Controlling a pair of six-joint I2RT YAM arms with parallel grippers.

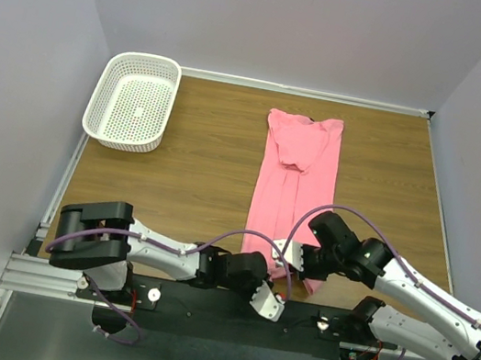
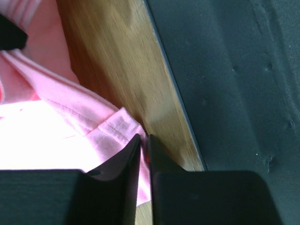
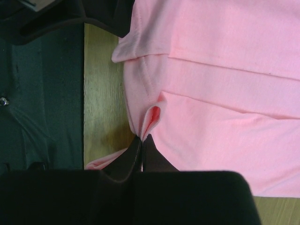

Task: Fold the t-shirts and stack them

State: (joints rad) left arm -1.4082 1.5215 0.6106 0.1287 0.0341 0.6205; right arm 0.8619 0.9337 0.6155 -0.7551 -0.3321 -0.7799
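The white perforated basket (image 1: 133, 101) sits at the far left corner of the wooden table (image 1: 207, 156). Right of centre lies the salmon-pink t-shirt (image 1: 292, 180), folded lengthwise into a narrow strip. Its long axis runs from the near edge toward the back wall, with the sleeves tucked in at the far end and the hem at the near end.

The left arm stretches low along the near edge from its base, reaching rightward. The left gripper (image 2: 143, 143) is closed, pinching a hem corner right at the table's edge. The right arm bends in from the right, with its wrist over the shirt's near end. The right gripper (image 3: 142, 140) is closed too, its fingertips nipping a raised pleat of fabric.
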